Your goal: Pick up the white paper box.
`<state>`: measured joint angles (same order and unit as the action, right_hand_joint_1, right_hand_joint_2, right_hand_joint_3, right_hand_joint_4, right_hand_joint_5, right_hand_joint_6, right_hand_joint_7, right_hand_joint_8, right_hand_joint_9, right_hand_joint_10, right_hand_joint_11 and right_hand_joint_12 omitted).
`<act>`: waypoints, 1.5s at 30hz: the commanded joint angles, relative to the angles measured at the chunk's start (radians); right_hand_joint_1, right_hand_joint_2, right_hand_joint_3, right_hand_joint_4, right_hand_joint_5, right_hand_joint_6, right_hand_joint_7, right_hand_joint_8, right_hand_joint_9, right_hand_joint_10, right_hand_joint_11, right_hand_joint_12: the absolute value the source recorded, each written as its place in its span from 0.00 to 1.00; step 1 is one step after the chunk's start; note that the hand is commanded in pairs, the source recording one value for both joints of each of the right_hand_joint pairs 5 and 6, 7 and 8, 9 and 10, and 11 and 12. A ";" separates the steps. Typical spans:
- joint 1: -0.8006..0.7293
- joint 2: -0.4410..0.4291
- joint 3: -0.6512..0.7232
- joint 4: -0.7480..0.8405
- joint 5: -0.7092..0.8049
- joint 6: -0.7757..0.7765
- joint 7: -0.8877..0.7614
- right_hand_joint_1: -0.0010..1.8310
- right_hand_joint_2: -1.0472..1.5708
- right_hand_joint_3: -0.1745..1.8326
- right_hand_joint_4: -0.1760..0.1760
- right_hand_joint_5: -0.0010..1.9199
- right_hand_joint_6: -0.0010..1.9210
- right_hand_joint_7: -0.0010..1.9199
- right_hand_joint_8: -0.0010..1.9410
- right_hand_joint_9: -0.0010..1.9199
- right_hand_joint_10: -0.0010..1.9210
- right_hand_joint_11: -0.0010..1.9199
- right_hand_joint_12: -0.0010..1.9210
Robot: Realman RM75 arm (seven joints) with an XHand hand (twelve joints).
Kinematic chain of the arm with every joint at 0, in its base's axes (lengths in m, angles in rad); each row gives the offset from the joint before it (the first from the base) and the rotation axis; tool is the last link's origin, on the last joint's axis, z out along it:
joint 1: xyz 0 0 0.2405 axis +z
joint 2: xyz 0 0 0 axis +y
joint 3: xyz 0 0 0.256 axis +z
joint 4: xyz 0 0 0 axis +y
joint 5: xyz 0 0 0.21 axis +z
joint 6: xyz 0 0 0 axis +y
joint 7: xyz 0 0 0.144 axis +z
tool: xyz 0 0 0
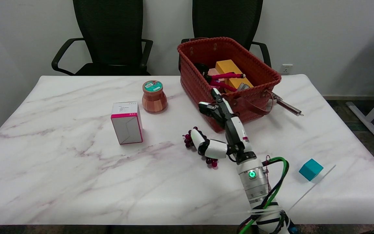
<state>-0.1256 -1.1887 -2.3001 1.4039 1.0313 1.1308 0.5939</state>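
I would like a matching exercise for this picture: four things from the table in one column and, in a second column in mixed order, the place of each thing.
Things:
1. white paper box
2. wooden jar
3. teal cube
4. yellow box

Places:
A. inside the red woven basket
B. near the table's right edge, to the right of the right arm
C. standing upright left of centre, far left of the right hand
D. just left of the basket, behind the white box

Pairs: 1-C, 2-D, 3-B, 4-A
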 commanded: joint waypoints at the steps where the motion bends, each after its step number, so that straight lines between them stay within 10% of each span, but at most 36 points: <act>1: 0.016 -0.019 0.011 0.047 -0.026 -0.196 0.019 0.59 0.61 0.54 0.50 0.05 0.05 0.24 0.23 0.23 0.23 0.19 0.19; 21: 0.135 -0.143 0.038 -0.065 -0.026 -0.372 0.151 0.51 0.60 0.60 0.50 0.05 0.05 0.20 0.20 0.23 0.23 0.19 0.19; 32: 0.223 -0.155 0.010 -0.144 -0.021 -0.372 0.195 0.50 0.63 0.41 0.50 0.05 0.05 0.21 0.20 0.23 0.23 0.18 0.18; 45: 0.307 -0.197 0.001 -0.260 -0.028 -0.373 0.195 0.57 0.51 0.41 0.50 0.00 0.00 0.14 0.14 0.08 0.08 0.01 0.01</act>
<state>0.0777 -1.3392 -2.2854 1.2669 1.0078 0.7799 0.7593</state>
